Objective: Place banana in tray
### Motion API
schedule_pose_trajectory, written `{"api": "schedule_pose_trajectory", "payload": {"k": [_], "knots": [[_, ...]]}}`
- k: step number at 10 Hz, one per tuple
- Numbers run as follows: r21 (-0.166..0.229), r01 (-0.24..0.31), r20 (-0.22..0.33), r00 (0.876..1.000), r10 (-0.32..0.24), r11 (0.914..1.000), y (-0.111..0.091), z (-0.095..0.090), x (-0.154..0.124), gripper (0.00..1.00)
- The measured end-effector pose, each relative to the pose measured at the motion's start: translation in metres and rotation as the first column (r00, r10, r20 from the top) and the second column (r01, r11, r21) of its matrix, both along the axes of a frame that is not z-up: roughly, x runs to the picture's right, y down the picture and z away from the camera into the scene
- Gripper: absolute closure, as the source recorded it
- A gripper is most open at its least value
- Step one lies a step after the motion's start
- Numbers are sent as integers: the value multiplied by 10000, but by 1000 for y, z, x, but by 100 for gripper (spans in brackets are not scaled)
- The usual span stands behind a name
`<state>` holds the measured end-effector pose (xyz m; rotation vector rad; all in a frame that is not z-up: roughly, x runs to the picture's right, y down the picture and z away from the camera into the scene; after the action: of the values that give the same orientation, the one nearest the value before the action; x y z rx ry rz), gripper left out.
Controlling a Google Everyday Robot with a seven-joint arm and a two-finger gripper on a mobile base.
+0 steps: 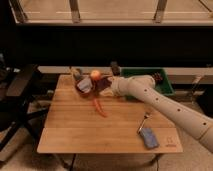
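My gripper (106,86) is at the back of the wooden table (75,130), over a dark-red bowl (104,84) just left of the green tray (146,71). My pale arm reaches in from the lower right and crosses the tray's left front corner. I cannot make out the banana; it may be hidden at the gripper or in the bowls. A second dark-red bowl (83,86) sits to the left. A round orange fruit (95,75) lies behind the bowls. A thin orange-red carrot-like piece (100,108) lies in front of them.
A blue flat object (149,138) and a small utensil (144,121) lie at the table's front right. A dark item (159,76) sits in the tray. A black office chair (20,95) stands left of the table. A dark wall with windows runs behind.
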<state>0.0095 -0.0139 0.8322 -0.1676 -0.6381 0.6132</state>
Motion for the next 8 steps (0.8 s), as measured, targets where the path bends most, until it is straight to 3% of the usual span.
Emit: {"api": "schedule_pose_trajectory", "payload": {"k": [4,6,8], "knots": [[77,-722,786,9943,714,9974,5,13,-44,35],[83,-1193,1386,9834,1170,9928,-1,18,-76,35],[116,-1221,1392,9831,1193,9925,-2,18,-74,35]]}}
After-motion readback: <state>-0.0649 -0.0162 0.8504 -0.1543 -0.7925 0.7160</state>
